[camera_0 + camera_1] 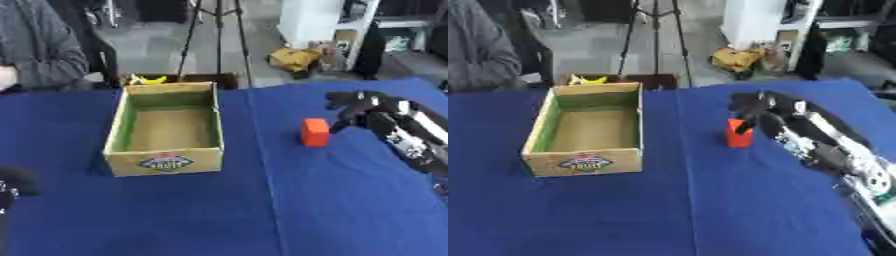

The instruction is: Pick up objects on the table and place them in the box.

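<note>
A small orange block (pixel 315 132) stands upright on the blue table cloth (pixel 262 215), right of centre. An open cardboard box (pixel 164 163) with a fruit label on its front wall sits left of centre; only its bare floor shows inside. My right hand (pixel 357 106) reaches in from the right and hovers just behind and to the right of the block, fingers spread and roughly level. It holds nothing. In the right eye view its fingertips (pixel 748 120) overlap the block's top edge. My left hand (pixel 12 183) shows as a dark shape at the lower left edge.
A person in a grey sleeve (pixel 35 50) sits at the table's far left corner. A yellow thing (pixel 147 79) lies just behind the box. Tripod legs (pixel 219 35) and clutter stand on the floor beyond the table.
</note>
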